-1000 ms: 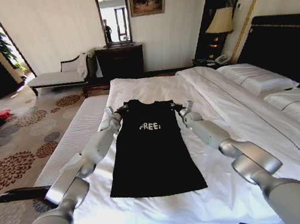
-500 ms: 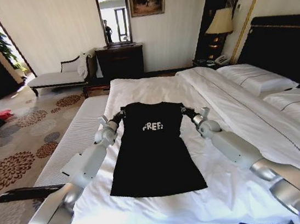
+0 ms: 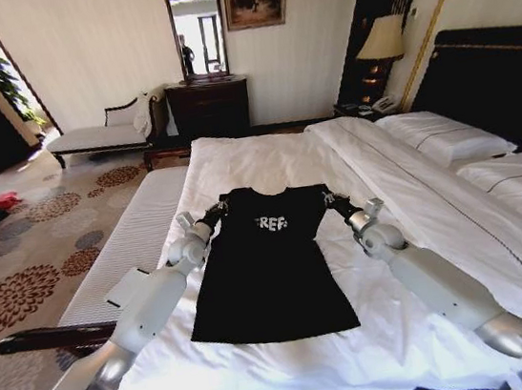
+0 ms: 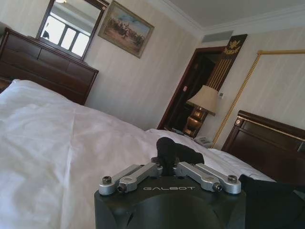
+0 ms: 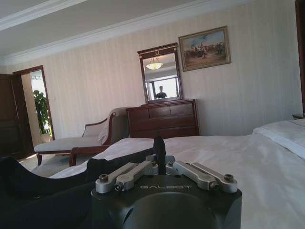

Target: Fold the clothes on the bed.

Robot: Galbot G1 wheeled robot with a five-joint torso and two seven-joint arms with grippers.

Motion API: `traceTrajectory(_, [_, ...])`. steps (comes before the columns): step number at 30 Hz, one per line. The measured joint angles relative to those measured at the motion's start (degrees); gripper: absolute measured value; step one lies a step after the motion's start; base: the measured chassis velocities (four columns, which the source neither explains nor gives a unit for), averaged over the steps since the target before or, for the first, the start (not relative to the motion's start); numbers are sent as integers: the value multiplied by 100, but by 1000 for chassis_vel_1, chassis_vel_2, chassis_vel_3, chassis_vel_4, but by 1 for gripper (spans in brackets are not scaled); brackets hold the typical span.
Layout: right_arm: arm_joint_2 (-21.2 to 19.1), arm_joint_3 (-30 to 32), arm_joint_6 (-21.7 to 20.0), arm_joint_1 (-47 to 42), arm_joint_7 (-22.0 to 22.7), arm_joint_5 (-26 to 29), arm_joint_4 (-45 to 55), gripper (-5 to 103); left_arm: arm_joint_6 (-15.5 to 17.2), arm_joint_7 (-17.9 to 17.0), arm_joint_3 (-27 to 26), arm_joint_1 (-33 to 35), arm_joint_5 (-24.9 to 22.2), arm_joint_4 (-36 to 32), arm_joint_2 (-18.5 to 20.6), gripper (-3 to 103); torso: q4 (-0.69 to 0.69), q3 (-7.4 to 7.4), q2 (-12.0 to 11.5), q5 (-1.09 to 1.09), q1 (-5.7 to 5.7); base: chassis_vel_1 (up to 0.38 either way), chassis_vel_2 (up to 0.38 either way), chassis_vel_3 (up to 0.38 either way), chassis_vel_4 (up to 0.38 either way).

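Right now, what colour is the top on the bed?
Black, with small white lettering on the chest; the top shows best in the head view.

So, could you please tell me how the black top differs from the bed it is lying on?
The black top is dark with white lettering on the chest; the bed is plain white. The top is far smaller than the bed. The top's shoulder end is pinched between the left tool and the right tool; the bed is not gripped. Both are soft fabric.

Hotel-style bedroom, large white-sheeted bed (image 3: 266,156) under the grippers, dark dresser (image 3: 209,107) with mirror (image 3: 197,28) beyond, bedside lamp (image 3: 383,39), patterned carpet (image 3: 36,244)
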Motion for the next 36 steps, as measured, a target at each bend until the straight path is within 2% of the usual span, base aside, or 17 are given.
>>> traceTrajectory(4, [-54, 208, 0, -553, 67, -123, 466, 1, -17, -1, -268, 567, 54, -449, 269, 1, 1, 1, -1, -1, 1, 0, 0, 0, 0])
traceTrajectory(13, [58, 504, 34, -1387, 137, -443, 1071, 1, -62, -21, -686, 1359, 88, -1216, 677, 1, -1, 1, -1, 0, 1, 0, 0, 0, 0])
traceTrajectory(16, [60, 553, 34, -1475, 167, -456, 1183, 1, -68, -24, -772, 1513, 94, -1365, 716, 1, -1, 1, -1, 0, 1, 0, 0, 0, 0])
traceTrajectory(19, [14, 773, 40, -1823, 191, -545, 1464, 1, -110, -21, -992, 2000, 203, -1703, 779, 1, 0, 0, 0, 0, 1, 0, 0, 0, 0])
traceTrajectory(25, [7, 1091, 82, -2352, 167, -737, 1687, 1, -186, -11, -1089, 2341, 360, -1853, 802, 1, -2, 0, -1, 0, 1, 0, 0, 0, 0])
traceTrajectory(36, [208, 1587, 161, -3504, 146, -1222, 2105, 1, -348, -11, -1313, 3104, 646, -2280, 898, 1, -2, 0, -1, 0, 0, 0, 0, 0, 0])
